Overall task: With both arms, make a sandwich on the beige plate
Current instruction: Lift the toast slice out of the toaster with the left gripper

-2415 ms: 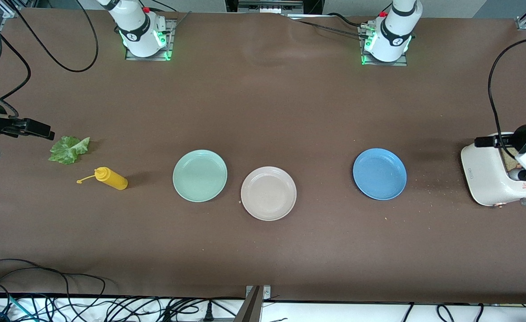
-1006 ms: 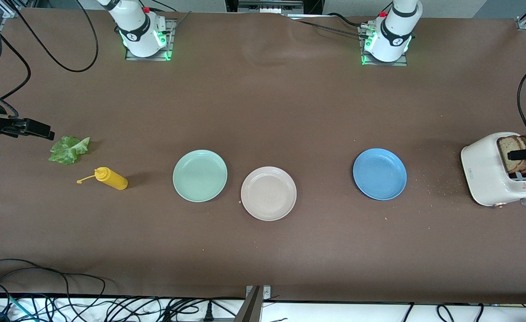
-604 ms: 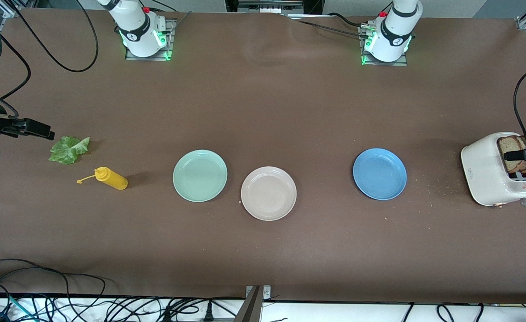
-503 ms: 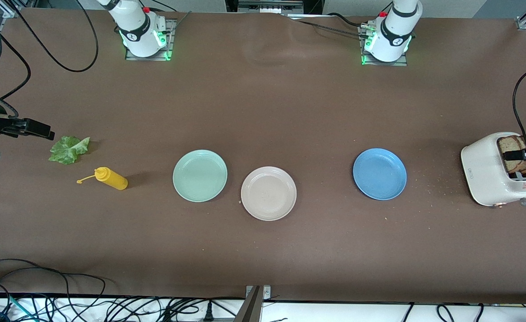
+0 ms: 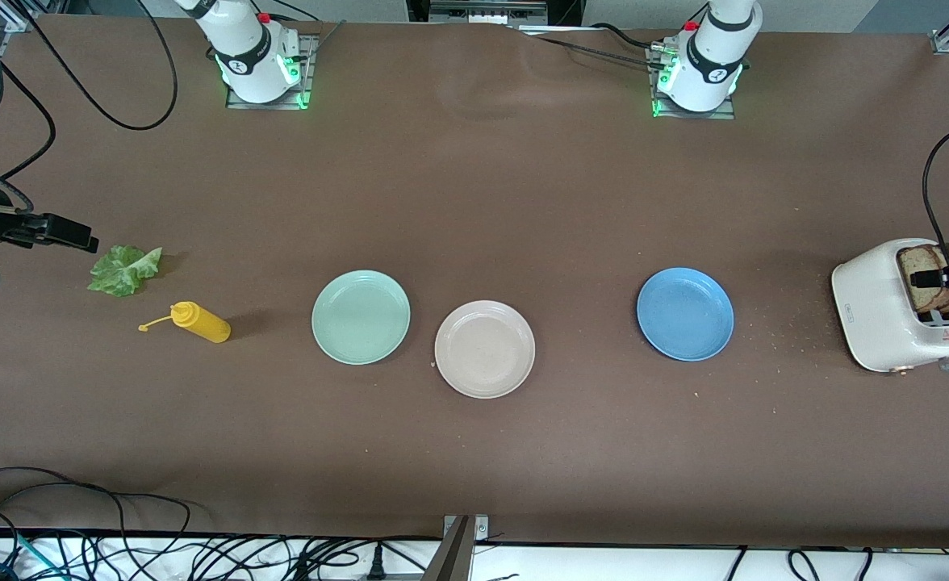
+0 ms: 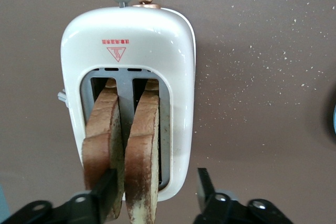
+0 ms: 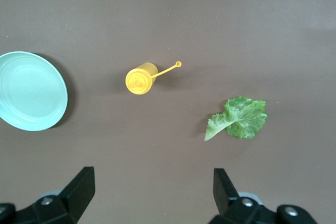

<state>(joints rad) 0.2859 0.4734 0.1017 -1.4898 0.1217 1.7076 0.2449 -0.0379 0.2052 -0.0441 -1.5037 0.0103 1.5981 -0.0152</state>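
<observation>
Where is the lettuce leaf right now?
In the front view the lettuce leaf lies on the table at the right arm's end, beside the yellow squeeze bottle and slightly farther from the camera.

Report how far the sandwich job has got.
Done: nothing; the beige plate is bare. In hand: the left claw straddles a bread slice in the toaster. The right claw waits open above the lettuce. Left: bread, lettuce, bread.

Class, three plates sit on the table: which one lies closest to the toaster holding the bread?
The blue plate. It lies toward the left arm's end, nearest the toaster; the beige plate and mint green plate lie farther away.
</observation>
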